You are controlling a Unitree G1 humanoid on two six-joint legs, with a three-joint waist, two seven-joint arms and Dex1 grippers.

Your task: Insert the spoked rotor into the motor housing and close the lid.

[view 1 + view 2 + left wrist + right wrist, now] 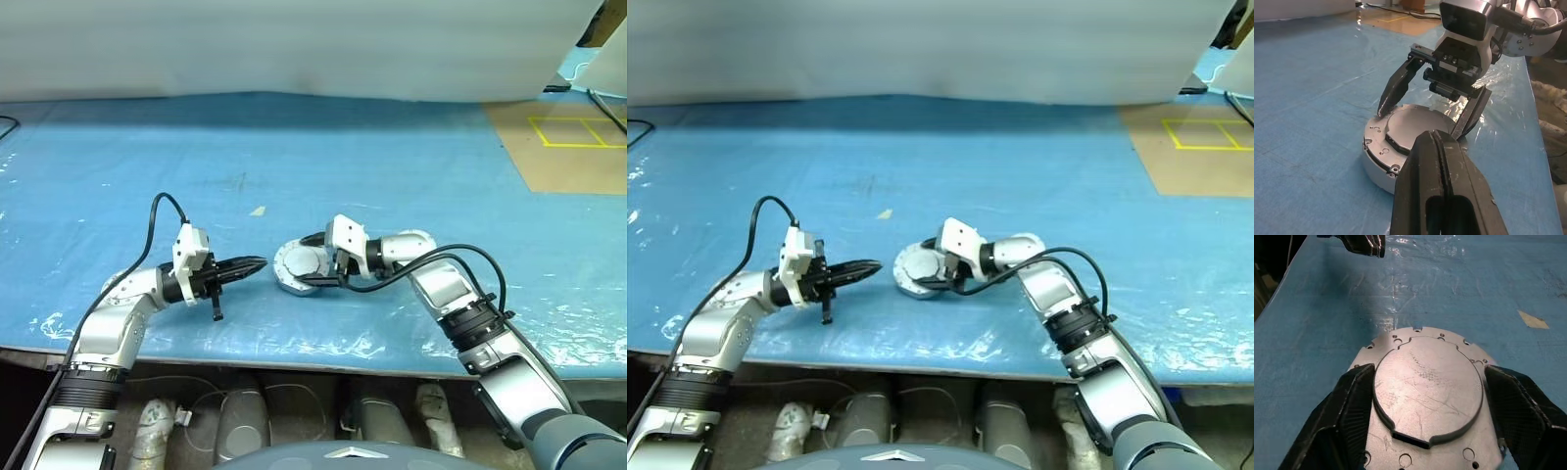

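Note:
The motor housing [286,275] is a short round silver cylinder near the front of the blue cloth. The lid [1427,387], a silver plate with a raised round middle and small holes, lies on top of it. The spoked rotor is hidden. My right gripper [1420,122] reaches in from the right and stands open, one finger [1396,88] on either side of the lid's raised middle. Whether it presses the housing I cannot tell. My left gripper [261,262] is shut and empty, pointing at the housing from a short way to its left.
A small beige scrap [257,211] lies on the cloth behind the housing. A brown board with yellow tape lines [568,147] sits at the back right. The table's front edge [294,357] runs close below both arms. Open blue cloth stretches behind.

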